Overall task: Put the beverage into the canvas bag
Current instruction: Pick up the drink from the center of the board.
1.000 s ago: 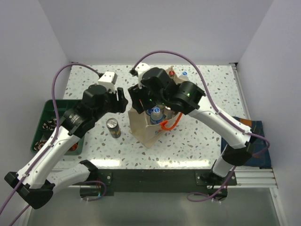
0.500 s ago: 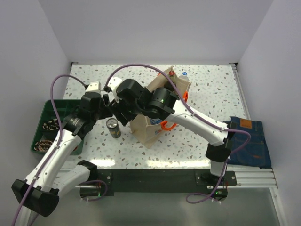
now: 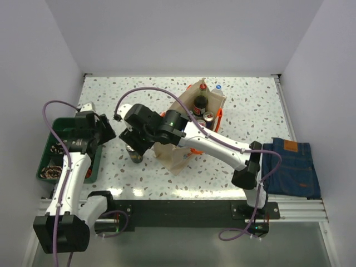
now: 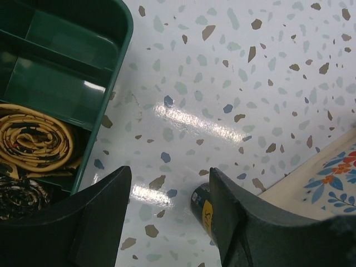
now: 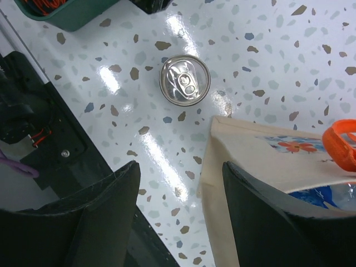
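The beverage, a dark can with a silver pull-tab top (image 5: pixel 184 80), stands upright on the speckled table just left of the canvas bag (image 3: pixel 173 154). In the top view the can (image 3: pixel 136 157) is partly covered by my right gripper (image 3: pixel 133 146). That gripper (image 5: pixel 181 167) hangs open and empty above the table, with the can ahead of its fingertips and the bag (image 5: pixel 250 161) beside its right finger. My left gripper (image 3: pixel 107 135) is open and empty further left, near the tray. In its view (image 4: pixel 169 173) the can (image 4: pixel 200 207) peeks out from behind the right finger.
A green compartment tray (image 3: pixel 62 127) with rolled patterned items (image 4: pixel 36 139) sits at the left edge. The bag holds a cola bottle (image 3: pixel 200 103), another can (image 3: pixel 209 115) and a blue-capped bottle (image 3: pixel 218 87). Folded jeans (image 3: pixel 292 167) lie at the right. An orange handle (image 5: pixel 339 144) hangs over the bag's side.
My right arm swung left from above the bag to over the can, uncovering the bag's contents. The left arm drew back left towards the green tray.
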You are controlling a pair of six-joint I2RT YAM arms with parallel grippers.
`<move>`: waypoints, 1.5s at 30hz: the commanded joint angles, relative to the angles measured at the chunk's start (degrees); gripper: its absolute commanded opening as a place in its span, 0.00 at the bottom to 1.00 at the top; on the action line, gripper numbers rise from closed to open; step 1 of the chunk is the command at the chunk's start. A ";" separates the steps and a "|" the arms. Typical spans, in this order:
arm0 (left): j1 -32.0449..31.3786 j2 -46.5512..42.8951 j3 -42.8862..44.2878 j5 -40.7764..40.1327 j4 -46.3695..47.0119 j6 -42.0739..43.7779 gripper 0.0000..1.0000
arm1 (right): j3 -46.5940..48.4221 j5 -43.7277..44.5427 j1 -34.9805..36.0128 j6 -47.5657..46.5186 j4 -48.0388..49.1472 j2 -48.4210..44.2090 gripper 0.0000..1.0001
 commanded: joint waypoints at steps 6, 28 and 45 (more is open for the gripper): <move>3.98 1.13 1.09 8.67 5.47 1.16 0.64 | 1.90 -1.19 0.35 -1.72 2.52 6.58 0.68; 8.02 0.78 0.48 6.73 4.60 -2.27 0.65 | 4.35 3.81 -0.87 -2.69 10.79 15.02 0.81; 8.37 1.14 0.22 8.14 5.04 -2.36 0.66 | 3.83 1.63 -1.49 -2.60 11.14 15.73 0.82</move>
